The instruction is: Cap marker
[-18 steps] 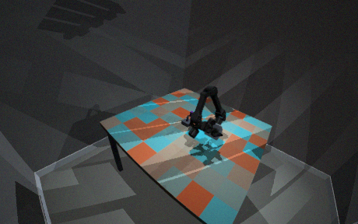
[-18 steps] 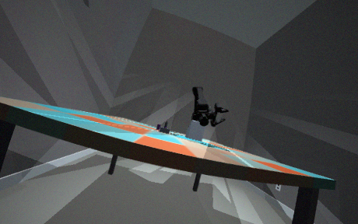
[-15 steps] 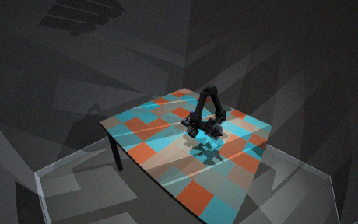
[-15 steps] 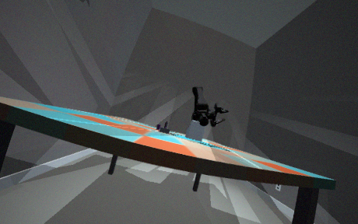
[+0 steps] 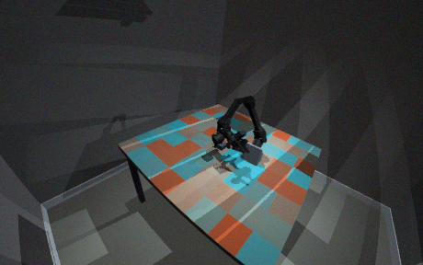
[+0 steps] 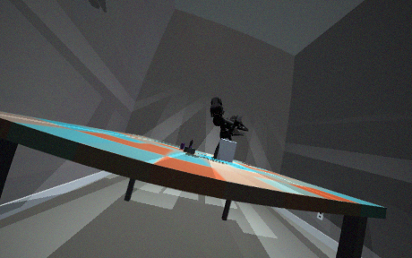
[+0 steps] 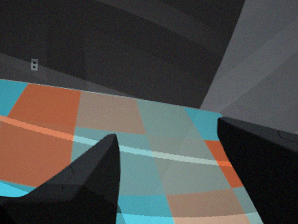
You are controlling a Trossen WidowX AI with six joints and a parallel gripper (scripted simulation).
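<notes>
1. Location: in the exterior view, a small dark purple cap (image 6: 182, 146) stands on the bench (image 5: 230, 225) (image 6: 188, 167) (image 7: 107, 110), just beside the holder block (image 6: 190, 150). Both lie well to the image-left of the end effector (image 5: 245, 142) (image 6: 244, 127) (image 7: 167, 127), which is raised above the bench. The marker (image 6: 192, 143) is upright in the block, and the cap is off it.
2. Count: one cap, one marker, one holder block, one arm (image 5: 248, 102) (image 6: 217, 107), one pale grey panel (image 5: 253, 155) (image 6: 227, 150).
3. End effector: released, its two fingers partway open; nothing is held, and the wrist view shows no contact at the fingertips.
</notes>
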